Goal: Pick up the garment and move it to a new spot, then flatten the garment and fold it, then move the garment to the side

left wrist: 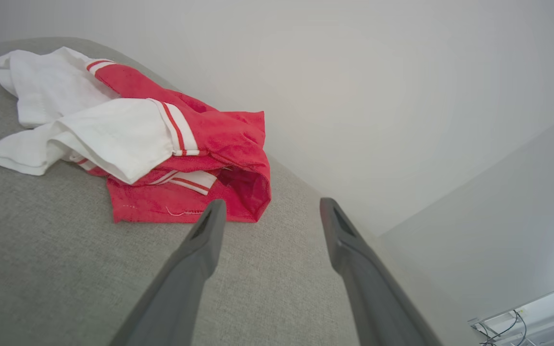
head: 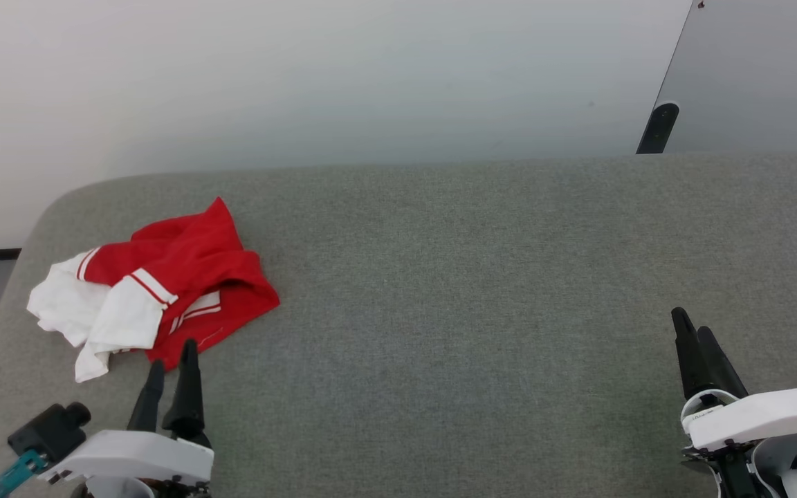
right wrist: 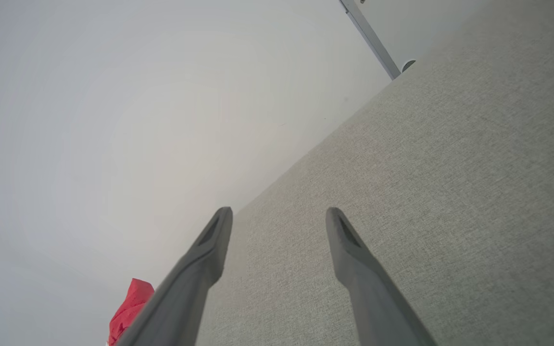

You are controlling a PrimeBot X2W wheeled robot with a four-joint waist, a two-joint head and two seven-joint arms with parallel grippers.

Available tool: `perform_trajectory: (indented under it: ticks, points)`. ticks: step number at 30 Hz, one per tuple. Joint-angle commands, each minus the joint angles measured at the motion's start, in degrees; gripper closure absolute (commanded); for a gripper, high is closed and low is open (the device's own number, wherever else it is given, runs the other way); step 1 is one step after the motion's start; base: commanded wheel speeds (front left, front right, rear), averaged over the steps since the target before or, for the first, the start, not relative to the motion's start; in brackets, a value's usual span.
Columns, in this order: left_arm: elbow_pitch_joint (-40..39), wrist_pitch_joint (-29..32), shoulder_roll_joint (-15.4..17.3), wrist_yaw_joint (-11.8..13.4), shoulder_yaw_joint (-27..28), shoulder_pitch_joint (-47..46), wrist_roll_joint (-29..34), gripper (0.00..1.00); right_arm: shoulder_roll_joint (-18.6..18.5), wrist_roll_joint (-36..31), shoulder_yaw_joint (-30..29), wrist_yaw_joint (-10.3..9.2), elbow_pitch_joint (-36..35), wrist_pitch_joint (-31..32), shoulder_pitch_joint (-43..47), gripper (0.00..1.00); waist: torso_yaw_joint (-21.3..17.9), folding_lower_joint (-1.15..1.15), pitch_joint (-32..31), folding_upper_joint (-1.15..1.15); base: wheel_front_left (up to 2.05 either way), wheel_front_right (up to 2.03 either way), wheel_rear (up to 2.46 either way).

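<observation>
- Grippers: left gripper (head: pixel 173 354) and right gripper (head: pixel 690 325) both spread, empty.
- Garment (head: pixel 184 277) crumpled at surface (head: pixel 440 277) left end, just ahead of left tips; right well apart.
- I'd take the near red hem with left.

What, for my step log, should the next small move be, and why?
Probably ease the left hand forward onto the near red edge of the garment: that hand is open and empty, tips just short of it, while the right hand sits far across the grey surface.
</observation>
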Motion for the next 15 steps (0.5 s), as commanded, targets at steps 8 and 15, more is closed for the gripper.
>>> perform_trajectory:
  ticks: [8,15]
  points:
    - [-1.5,-1.7,1.0,0.9,-0.8,-0.1,8.8,0.0,-1.1,-9.8,0.6,0.32,-1.0,-1.6,-2.0,0.0,-0.1,0.0,0.1,0.0,0.0,0.0,0.0]
    - [-2.1,-2.8,1.4,1.3,-1.0,0.6,14.0,0.0,-1.1,-16.5,0.5,0.36,-1.1,-2.8,-2.3,0.0,-0.2,0.0,0.2,0.0,0.0,0.0,0.0]
